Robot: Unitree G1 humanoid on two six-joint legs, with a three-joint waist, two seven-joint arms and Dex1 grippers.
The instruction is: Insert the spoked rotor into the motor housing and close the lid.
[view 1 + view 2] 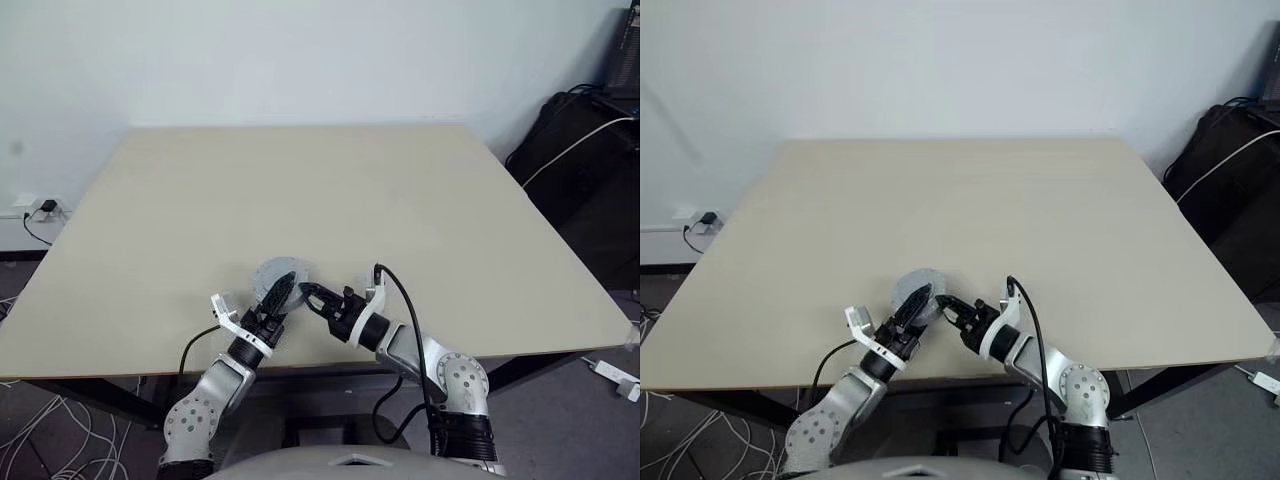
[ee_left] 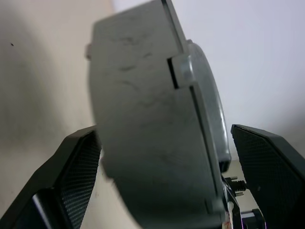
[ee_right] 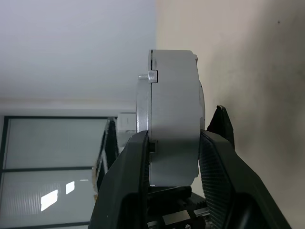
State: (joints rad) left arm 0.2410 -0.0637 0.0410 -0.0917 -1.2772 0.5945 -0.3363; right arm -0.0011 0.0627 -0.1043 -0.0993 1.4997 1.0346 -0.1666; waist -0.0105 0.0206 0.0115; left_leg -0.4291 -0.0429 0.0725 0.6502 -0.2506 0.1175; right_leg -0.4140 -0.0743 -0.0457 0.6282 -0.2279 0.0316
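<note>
motor housing (image 2: 157, 119) blurred close up, lower edge cut off; spoked rotor unseen inside

Table (image 1: 400, 200) bare ahead and to both sides: open passage there. Near front edge, housing (image 1: 279, 278) sits between left gripper (image 1: 278, 293) and right gripper (image 1: 306, 292), crowding that spot. Bag (image 1: 580, 150) off table's right.
</note>
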